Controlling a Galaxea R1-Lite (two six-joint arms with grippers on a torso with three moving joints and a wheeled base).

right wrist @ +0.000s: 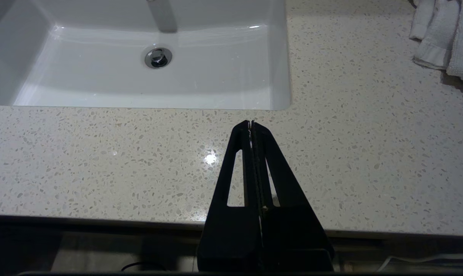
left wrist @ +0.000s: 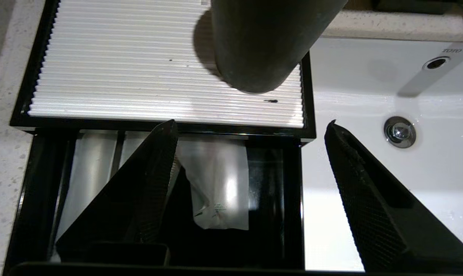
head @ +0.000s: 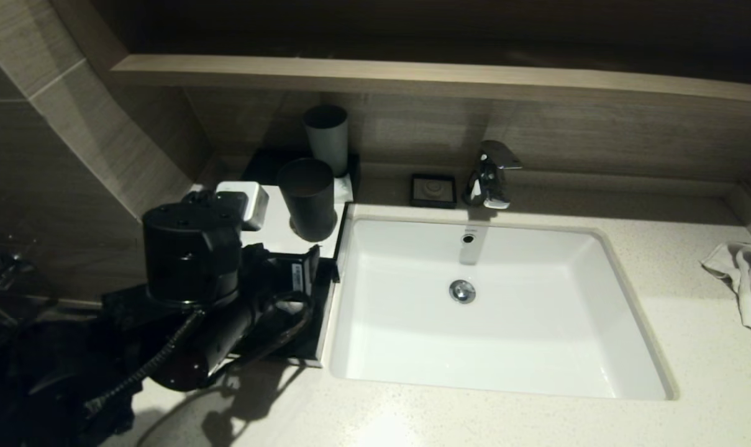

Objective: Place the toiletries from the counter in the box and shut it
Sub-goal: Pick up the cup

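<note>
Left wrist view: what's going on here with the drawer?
The left end effector hangs open over the box's pulled-out drawer, holding nothing. Translucent packets lie inside, one with green print. A dark cup stands on the ribbed white top. The right end effector is shut, parked over the counter.

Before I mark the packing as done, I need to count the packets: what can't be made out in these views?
- Drawer contents, left wrist view: the open left gripper finger hides part; the packet count is unsure.
- Drawer, head view: the left arm covers it.
- Packet label, left wrist view: too small to read.
</note>
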